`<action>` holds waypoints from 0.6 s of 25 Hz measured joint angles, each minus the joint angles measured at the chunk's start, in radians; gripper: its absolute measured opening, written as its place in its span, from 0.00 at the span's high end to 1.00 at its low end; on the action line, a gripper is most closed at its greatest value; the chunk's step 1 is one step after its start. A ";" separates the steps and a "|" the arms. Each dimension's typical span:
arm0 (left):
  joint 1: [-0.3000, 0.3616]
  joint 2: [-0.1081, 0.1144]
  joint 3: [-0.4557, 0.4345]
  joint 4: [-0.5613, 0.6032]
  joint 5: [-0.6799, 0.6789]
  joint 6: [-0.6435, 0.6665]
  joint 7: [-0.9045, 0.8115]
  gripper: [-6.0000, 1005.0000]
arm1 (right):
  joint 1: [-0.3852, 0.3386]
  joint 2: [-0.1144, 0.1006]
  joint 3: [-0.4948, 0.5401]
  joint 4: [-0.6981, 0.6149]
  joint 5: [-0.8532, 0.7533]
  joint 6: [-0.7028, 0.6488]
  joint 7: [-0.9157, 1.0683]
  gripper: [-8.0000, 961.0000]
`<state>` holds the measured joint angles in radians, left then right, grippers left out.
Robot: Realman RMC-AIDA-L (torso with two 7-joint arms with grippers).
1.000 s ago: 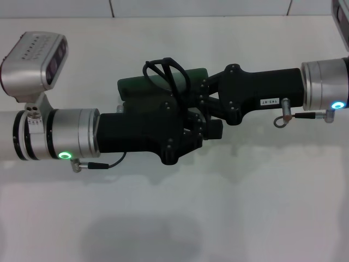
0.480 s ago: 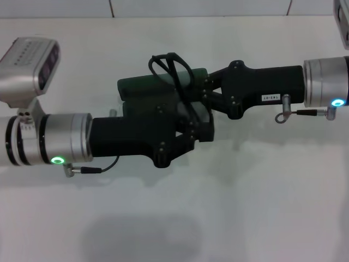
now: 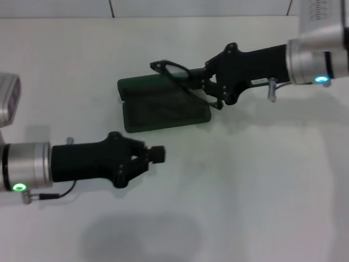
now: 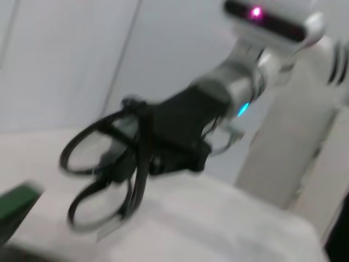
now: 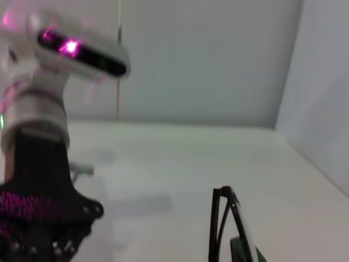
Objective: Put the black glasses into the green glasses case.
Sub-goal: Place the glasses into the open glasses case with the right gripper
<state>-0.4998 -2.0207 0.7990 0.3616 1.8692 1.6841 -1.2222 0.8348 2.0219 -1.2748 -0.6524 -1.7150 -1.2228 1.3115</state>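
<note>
Your left gripper [image 3: 158, 154] has withdrawn from the case to bare table nearer the robot, its fingers closed on nothing. The green glasses case [image 3: 163, 103] lies open and unobstructed, so placement can proceed. Your right gripper [image 3: 203, 87] now holds the black glasses [image 3: 173, 73] alone, pinched at the frame above the case's far right edge. The glasses appear thin, black-framed, tilted, not yet inside.
</note>
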 joint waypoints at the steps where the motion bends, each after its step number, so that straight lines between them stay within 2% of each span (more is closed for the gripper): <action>1: 0.013 0.003 -0.001 0.008 0.011 -0.016 -0.004 1.00 | 0.012 0.000 -0.013 -0.002 -0.012 0.016 0.000 0.93; 4: 0.059 0.005 -0.001 0.057 0.028 -0.077 -0.026 1.00 | 0.053 0.002 -0.089 -0.006 -0.039 0.094 0.001 0.93; 7: 0.088 0.006 -0.002 0.084 0.030 -0.114 -0.038 1.00 | 0.083 0.005 -0.211 -0.007 -0.042 0.191 0.002 0.93; 9: 0.112 0.015 -0.006 0.107 0.027 -0.138 -0.048 1.00 | 0.090 0.006 -0.268 -0.012 -0.038 0.241 0.006 0.93; 15: 0.120 0.020 -0.009 0.113 0.027 -0.145 -0.058 1.00 | 0.092 0.006 -0.447 -0.042 -0.035 0.405 0.056 0.93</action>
<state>-0.3801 -2.0007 0.7904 0.4751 1.8959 1.5388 -1.2800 0.9264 2.0280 -1.7218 -0.6943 -1.7499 -0.8179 1.3680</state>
